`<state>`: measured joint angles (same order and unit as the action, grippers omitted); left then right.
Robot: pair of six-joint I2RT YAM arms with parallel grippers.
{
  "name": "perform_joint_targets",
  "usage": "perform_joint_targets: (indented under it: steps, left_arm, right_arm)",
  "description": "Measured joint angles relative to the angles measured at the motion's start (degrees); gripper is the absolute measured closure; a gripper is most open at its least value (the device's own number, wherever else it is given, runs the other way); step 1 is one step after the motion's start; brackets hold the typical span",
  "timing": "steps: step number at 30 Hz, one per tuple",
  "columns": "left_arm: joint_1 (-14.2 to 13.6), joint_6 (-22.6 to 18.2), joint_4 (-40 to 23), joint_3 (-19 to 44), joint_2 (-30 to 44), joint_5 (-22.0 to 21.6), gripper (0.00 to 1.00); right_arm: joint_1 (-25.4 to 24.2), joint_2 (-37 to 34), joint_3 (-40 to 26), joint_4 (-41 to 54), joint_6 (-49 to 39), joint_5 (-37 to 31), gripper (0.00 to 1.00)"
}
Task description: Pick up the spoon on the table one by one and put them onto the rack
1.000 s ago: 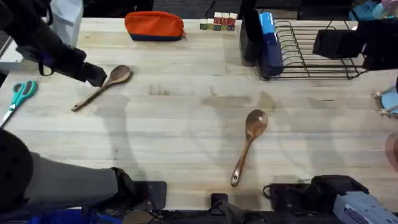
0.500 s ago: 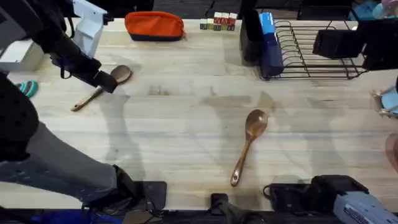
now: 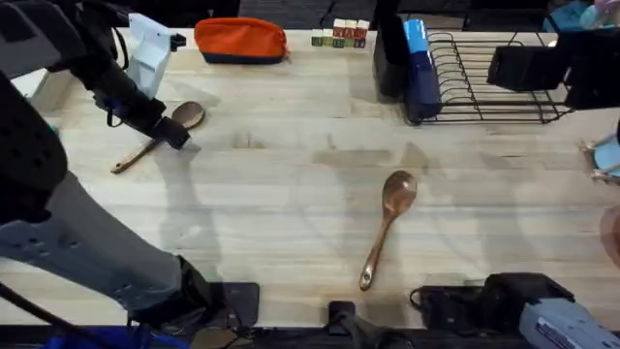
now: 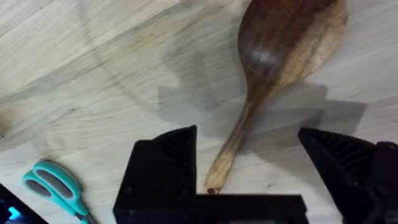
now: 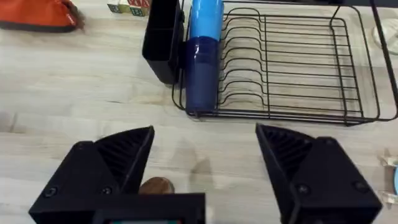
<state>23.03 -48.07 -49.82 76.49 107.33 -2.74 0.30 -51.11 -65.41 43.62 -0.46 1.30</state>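
Note:
One brown wooden spoon (image 3: pixel 186 117) lies at the far left of the table (image 3: pixel 281 208), its handle pointing toward the near left. My left gripper (image 3: pixel 168 132) hovers over it, open. In the left wrist view the handle (image 4: pixel 231 148) runs between the two black fingers (image 4: pixel 166 155), below the glossy bowl (image 4: pixel 286 31). A second spoon (image 3: pixel 395 192) lies in the middle, handle toward the front edge. The black wire rack (image 3: pixel 494 82) stands at the far right. My right gripper (image 5: pixel 205 140) is open and facing the rack (image 5: pixel 292 68) from a distance.
An orange pouch (image 3: pixel 240 41) and small coloured blocks (image 3: pixel 339 37) sit along the far edge. A black-and-blue holder (image 3: pixel 412 63) stands at the rack's left end. Teal scissors (image 4: pixel 59 186) lie beside the left spoon's handle end.
My left arm has swung right and down over the left spoon, so its gripper now straddles the handle. The arm now covers the scissors in the overhead view. The spoons have not moved.

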Motion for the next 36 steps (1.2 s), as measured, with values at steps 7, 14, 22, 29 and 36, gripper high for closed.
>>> perform_joint_targets:
  steps: [7, 14, 22, 29, 36]
  left_arm:
    - [0.0, -0.02, 0.9, 0.02, 0.0, 1.4, 0.007]
    - [0.0, -2.15, 1.65, 0.02, 0.06, 1.89, 0.007]
    - [0.07, -2.76, 1.89, 1.22, 2.72, 2.9, 0.007]
    - [0.24, -2.84, 1.64, 1.6, 3.08, 3.58, 0.008]
    - [0.76, -2.99, 0.6, 2.18, 3.63, 4.9, 0.008]
  right_arm:
    - [0.0, 0.0, 0.0, -1.94, 0.01, 0.0, 0.005]
    - [0.0, 0.0, 0.0, -2.49, 0.01, 0.0, 0.005]
    - [0.0, 0.0, 0.0, -2.49, 0.01, 0.0, 0.005]
    - [0.0, 0.0, 0.0, -2.49, 0.01, 0.0, 0.005]
    - [0.0, 0.0, 0.0, -2.49, 0.01, 0.01, 0.005]
